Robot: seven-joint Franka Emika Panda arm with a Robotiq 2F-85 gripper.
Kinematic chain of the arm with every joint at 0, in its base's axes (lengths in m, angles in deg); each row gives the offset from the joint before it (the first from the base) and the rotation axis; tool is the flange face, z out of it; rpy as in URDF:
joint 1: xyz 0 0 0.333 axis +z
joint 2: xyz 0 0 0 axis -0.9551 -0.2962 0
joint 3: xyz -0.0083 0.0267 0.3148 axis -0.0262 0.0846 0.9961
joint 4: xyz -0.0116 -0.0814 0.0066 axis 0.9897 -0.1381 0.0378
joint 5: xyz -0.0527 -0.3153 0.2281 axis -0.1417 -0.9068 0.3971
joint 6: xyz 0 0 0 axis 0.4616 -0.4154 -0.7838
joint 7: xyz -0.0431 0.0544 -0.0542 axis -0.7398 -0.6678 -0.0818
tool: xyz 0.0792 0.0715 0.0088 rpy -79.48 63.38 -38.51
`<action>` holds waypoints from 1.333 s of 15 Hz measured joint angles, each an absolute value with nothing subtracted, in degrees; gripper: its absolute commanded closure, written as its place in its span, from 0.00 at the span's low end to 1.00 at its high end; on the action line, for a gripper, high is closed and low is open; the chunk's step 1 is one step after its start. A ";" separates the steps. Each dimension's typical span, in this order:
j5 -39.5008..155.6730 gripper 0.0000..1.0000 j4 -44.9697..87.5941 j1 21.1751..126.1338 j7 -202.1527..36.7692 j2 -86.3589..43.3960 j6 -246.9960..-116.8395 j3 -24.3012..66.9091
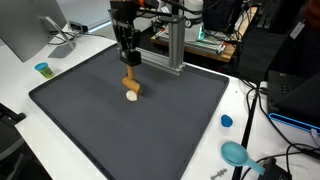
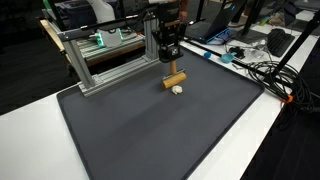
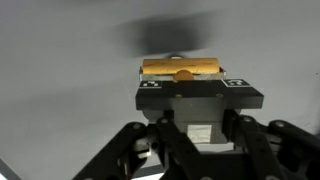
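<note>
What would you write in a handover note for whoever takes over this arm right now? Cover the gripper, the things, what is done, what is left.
Gripper: shut on the wooden piece.
Where: over the dark mat, near the metal frame. It does not touch the mat.
Done: piece gripped.
Left: piece not yet released.

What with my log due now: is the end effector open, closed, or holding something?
End effector: closed, holding the tan wooden piece.
</note>
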State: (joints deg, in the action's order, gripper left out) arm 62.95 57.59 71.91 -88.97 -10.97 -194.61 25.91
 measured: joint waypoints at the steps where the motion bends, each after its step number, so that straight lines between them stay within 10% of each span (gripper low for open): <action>1: 62.97 0.78 57.55 71.90 -88.97 -10.97 -194.61 25.78; 20: 55.79 0.78 54.06 74.72 -94.74 -15.72 -196.30 25.23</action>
State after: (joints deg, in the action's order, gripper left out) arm 55.79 54.06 74.72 -94.74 -15.72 -196.30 25.23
